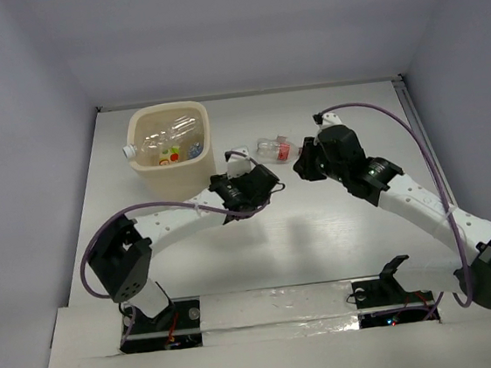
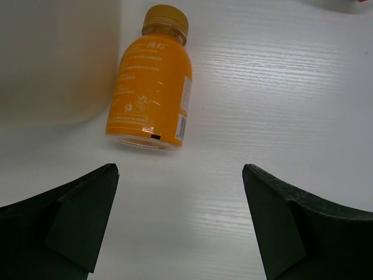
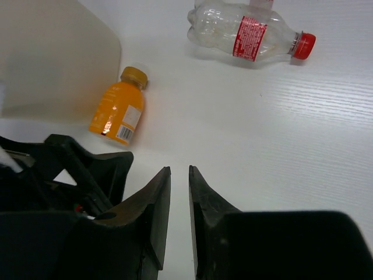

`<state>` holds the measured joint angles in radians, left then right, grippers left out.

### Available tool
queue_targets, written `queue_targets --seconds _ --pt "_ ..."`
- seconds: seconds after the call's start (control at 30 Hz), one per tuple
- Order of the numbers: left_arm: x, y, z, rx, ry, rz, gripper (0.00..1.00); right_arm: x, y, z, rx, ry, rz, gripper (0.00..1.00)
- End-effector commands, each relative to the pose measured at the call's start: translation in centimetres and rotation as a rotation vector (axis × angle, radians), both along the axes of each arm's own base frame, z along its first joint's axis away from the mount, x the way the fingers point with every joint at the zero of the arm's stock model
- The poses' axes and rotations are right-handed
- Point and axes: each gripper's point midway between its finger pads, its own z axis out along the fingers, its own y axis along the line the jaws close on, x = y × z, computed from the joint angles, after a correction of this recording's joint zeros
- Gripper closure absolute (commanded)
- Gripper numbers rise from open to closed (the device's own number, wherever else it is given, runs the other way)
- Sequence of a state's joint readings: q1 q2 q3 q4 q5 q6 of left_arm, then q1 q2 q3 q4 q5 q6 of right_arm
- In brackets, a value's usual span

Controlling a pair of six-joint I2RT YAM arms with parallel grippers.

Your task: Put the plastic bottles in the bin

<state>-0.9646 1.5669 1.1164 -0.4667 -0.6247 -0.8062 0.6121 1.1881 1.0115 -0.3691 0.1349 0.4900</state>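
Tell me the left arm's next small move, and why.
Probably ease the left gripper forward and slightly left until its open jaws straddle the orange bottle, then close. The bottle lies on its side on the table just ahead of the gripper, beside the bin, and nothing is gripped yet.

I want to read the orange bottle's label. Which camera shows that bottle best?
The left wrist view: the orange bottle lies large and close, cap and label sharp. The right wrist view shows it whole but smaller, beside the bin. In the top view I cannot make it out.
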Motion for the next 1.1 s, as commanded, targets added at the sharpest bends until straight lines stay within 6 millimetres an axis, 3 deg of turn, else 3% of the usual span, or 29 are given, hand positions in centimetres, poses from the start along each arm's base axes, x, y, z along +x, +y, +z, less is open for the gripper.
queue_targets --seconds 0.0,0.2,0.43,0.53,0.7,0.83,1.07 --pt "1.8 0.0 1.0 0.046 -0.068 0.034 0.14 0.7 -0.2 2.9 0.082 -0.089 -0.002 0.75" --pt "3.5 -0.1 1.0 0.140 -0.084 0.047 0.14 -0.3 -1.4 3.0 0.089 -0.091 -0.002 0.75" --pt "4.6 -0.6 2.9 0.152 -0.133 0.033 0.16 -1.2 -2.6 2.5 0.097 -0.088 -0.029 0.75" --pt "5.0 -0.2 2.4 0.203 -0.122 0.022 0.16 -1.0 -3.2 2.6 0.104 -0.088 -0.065 0.75" --pt "5.9 1.1 -0.6 0.302 -0.064 0.017 0.16 -1.0 -4.6 3.9 0.128 -0.114 -0.132 0.75" --pt "6.4 1.7 -0.7 0.356 -0.068 0.020 0.16 -1.3 -5.0 4.4 0.146 -0.119 -0.143 0.74" --pt "7.1 2.1 -2.2 0.413 -0.032 -0.005 0.15 -1.8 -5.0 4.2 0.172 -0.105 -0.147 0.60"
